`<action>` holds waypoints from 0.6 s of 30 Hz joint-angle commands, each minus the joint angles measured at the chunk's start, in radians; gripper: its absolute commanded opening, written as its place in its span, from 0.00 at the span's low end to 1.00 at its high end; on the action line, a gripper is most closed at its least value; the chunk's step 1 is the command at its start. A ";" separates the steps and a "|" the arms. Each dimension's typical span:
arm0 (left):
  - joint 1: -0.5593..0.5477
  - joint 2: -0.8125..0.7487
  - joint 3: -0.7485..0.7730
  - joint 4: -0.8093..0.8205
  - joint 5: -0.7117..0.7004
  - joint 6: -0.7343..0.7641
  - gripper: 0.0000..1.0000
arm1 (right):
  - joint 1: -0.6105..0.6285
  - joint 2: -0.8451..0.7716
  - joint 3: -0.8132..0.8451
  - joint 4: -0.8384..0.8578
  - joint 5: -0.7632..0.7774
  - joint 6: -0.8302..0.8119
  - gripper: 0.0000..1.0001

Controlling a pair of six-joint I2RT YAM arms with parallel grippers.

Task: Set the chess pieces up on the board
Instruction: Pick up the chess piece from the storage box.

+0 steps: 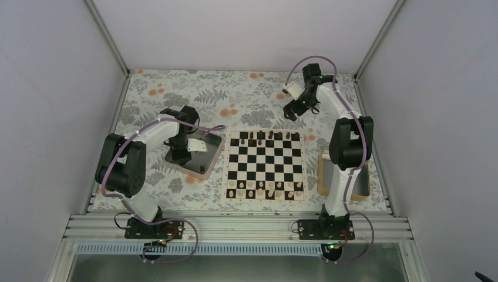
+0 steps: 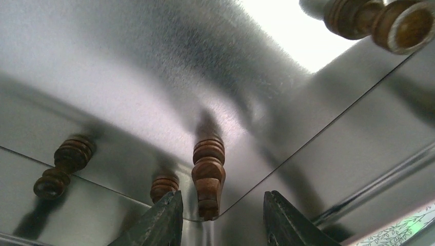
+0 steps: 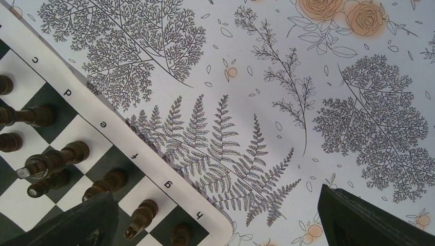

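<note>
A dark chess piece point(image 2: 208, 171) lies on its side near a corner of the shiny tray point(image 2: 128, 77). Its long way points at the left fingers point(image 2: 164, 220), which are apart and grip nothing. Other dark pieces point(image 2: 69, 154) lie nearby. The board point(image 1: 265, 166) sits beside the tray on the flowery surface point(image 3: 308, 102). The right fingers point(image 3: 359, 220) gape wide, holding nothing, by the board's corner.

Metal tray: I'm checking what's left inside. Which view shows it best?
Left wrist: close inside the tray, brown pieces lying on its floor. The top view shows it small, partly under the left arm; the right wrist misses it.
</note>
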 commanded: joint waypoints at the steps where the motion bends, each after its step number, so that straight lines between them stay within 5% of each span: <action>1: 0.017 0.013 -0.008 0.027 -0.035 -0.014 0.41 | 0.006 0.009 -0.008 0.008 0.007 0.002 1.00; 18: 0.021 0.036 0.023 0.031 0.016 -0.010 0.31 | 0.006 0.000 -0.015 0.009 0.008 -0.001 1.00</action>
